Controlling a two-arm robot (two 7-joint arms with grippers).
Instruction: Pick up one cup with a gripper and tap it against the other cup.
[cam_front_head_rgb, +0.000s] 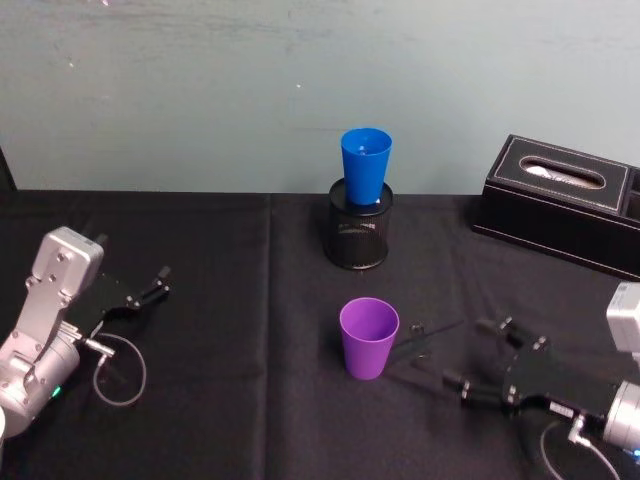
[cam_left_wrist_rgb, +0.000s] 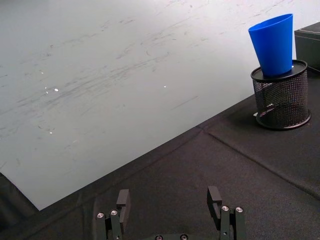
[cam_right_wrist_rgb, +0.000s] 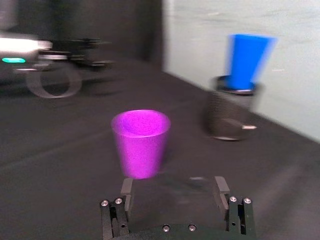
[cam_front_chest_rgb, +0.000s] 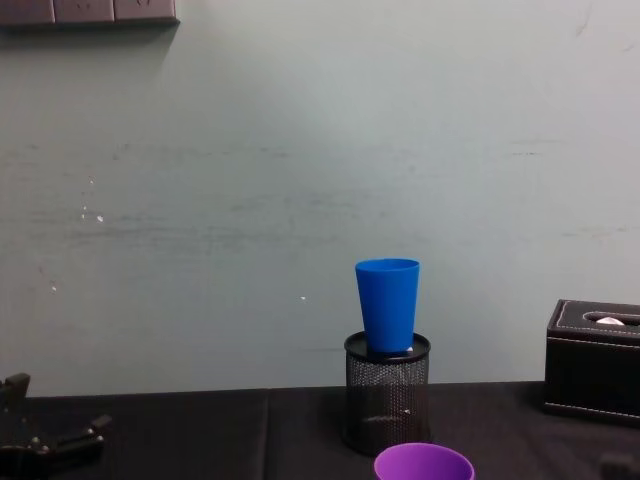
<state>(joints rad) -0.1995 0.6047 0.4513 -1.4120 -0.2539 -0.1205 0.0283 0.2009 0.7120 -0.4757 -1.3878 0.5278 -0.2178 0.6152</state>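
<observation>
The purple cup (cam_front_head_rgb: 369, 338) is sitting upright on the black table (cam_front_head_rgb: 250, 420), just below the middle of the head view. The right gripper (cam_front_head_rgb: 412, 350) is reaching in from the lower right corner. Its fingers are spread apart and pointing at the cup's right side, with the tips just beside it and not clamping anything. In the right wrist view the cup is standing just ahead of the gap between the two fingers.

The blue cup (cam_front_head_rgb: 365, 165) is perching on top of the mesh holder (cam_front_head_rgb: 358, 235) in the upper middle of the head view, near the wall. So it's sitting straight above the purple cup in the frame, and the two are well apart.

The tissue box (cam_front_head_rgb: 565, 200) is sitting at the right edge. The left gripper (cam_front_head_rgb: 158, 283) is hanging low over the table at the left side, fingers apart too and gripping nothing.
</observation>
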